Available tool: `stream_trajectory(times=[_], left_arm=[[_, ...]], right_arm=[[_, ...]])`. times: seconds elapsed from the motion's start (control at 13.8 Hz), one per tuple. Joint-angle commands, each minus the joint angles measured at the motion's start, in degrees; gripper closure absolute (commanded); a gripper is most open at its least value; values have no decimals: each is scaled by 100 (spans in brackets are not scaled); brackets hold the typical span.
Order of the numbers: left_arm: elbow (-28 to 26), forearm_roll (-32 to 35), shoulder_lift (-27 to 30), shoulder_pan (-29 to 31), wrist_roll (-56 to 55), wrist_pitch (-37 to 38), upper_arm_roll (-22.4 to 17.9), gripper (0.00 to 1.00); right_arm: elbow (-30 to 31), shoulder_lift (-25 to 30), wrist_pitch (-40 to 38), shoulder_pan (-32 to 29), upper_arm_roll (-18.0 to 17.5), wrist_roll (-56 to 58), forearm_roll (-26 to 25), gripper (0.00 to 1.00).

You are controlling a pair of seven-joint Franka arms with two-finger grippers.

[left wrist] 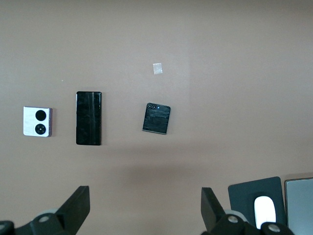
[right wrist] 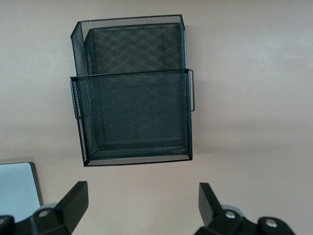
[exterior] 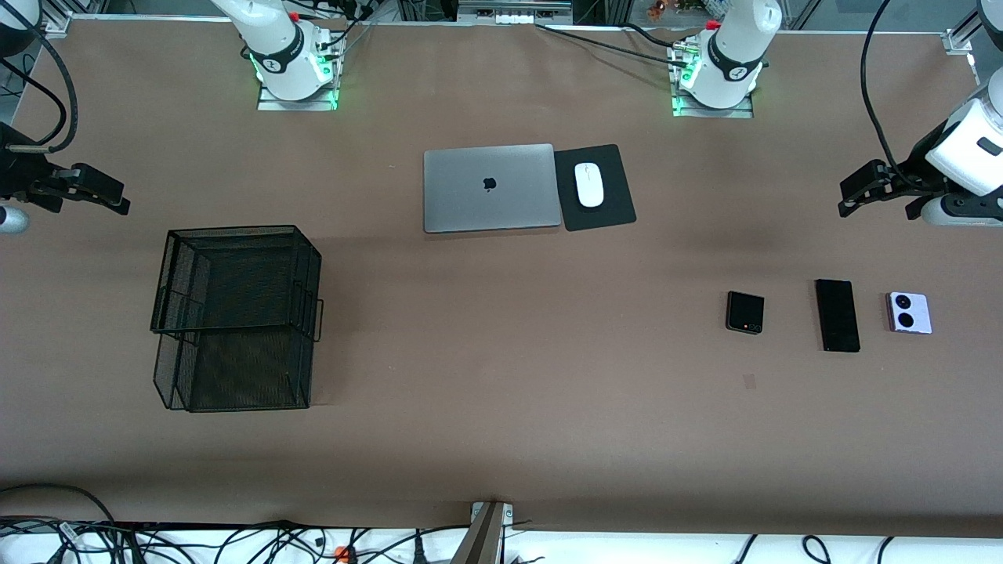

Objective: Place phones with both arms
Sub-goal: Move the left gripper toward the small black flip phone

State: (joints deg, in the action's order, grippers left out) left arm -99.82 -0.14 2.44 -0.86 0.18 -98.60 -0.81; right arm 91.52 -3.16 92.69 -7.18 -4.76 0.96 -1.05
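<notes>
Black mesh basket with nothing inside, well apart from three phones.

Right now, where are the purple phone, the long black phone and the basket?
Lavender-white phone [exterior: 909,312], front view, middle of its back.
Long black slab phone [exterior: 837,315], front view, its middle.
Black mesh basket [right wrist: 132,159], right wrist view, its rim.

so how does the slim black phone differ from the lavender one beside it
The slim black phone is a long, narrow slab; the lavender phone is small and nearly square. The black one's top is plain and dark; the lavender one shows two black circles. Both lie flat on the table, untouched, toward the left arm's end.
</notes>
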Motion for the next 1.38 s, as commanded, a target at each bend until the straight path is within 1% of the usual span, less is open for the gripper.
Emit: stream_trajectory(times=[0.0, 0.65, 0.87, 1.16, 1.31], left_arm=[[112, -30, -41, 16, 26, 86, -7, 0], [155, -30, -111, 16, -44, 165, -16, 0], [463, -30, -436, 16, -36, 262, -51, 0], [533, -30, -551, -2, -53, 429, -24, 0], [919, -21, -883, 24, 8, 525, -59, 0]], right_arm=[[-55, 26, -23, -20, -16, 62, -26, 0], [-55, 26, -14, -20, -7, 62, -26, 0], [-55, 26, -23, -20, -7, 62, -35, 0], [-55, 26, -14, -20, -7, 62, -26, 0], [-55, 26, -23, -20, -7, 62, -26, 0]])
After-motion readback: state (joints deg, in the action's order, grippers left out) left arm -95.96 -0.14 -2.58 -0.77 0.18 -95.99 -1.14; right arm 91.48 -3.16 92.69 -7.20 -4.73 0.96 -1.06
